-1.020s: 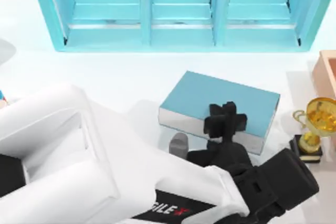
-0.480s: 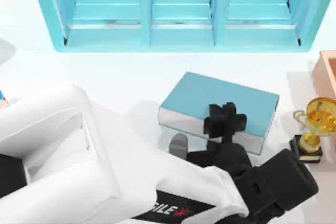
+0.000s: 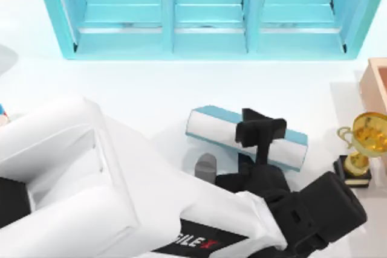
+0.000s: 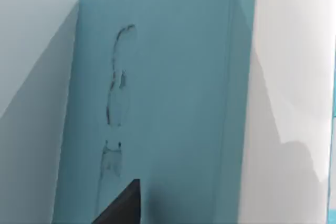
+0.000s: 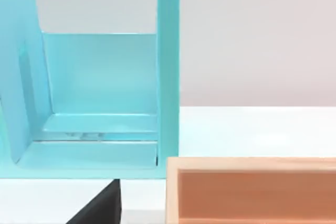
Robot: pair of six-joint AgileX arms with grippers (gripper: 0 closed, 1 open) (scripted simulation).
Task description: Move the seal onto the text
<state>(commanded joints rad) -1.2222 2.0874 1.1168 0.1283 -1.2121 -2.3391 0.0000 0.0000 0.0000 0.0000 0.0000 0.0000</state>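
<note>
1. Nearest, my left arm [image 3: 91, 179] reaches across the table [image 3: 121, 89] from the top view's lower left.
2. Just beside its black wrist stands a small grey object [image 3: 205, 166], close to the text's near edge.
3. My left gripper [image 3: 260, 132] sits against the text [image 3: 211, 130], right of the table's middle; I cannot tell whether my jaws are wide or narrow.
4. From above, the text is tilted, showing its white page edge with a thin teal strip along the far side. Its teal cover [image 4: 173, 103], with dark line markings, stands close before my left wrist camera.
5. Where the seal is, I cannot tell.
6. At the right, a gold trophy [image 3: 366, 140] stands on a black base.
7. Behind it is a peach wooden box [image 3: 376, 83]. My right arm is parked, its wrist camera looking over that box.
8. Farthest, a teal shelf unit [image 3: 205, 13] spans the back.
</note>
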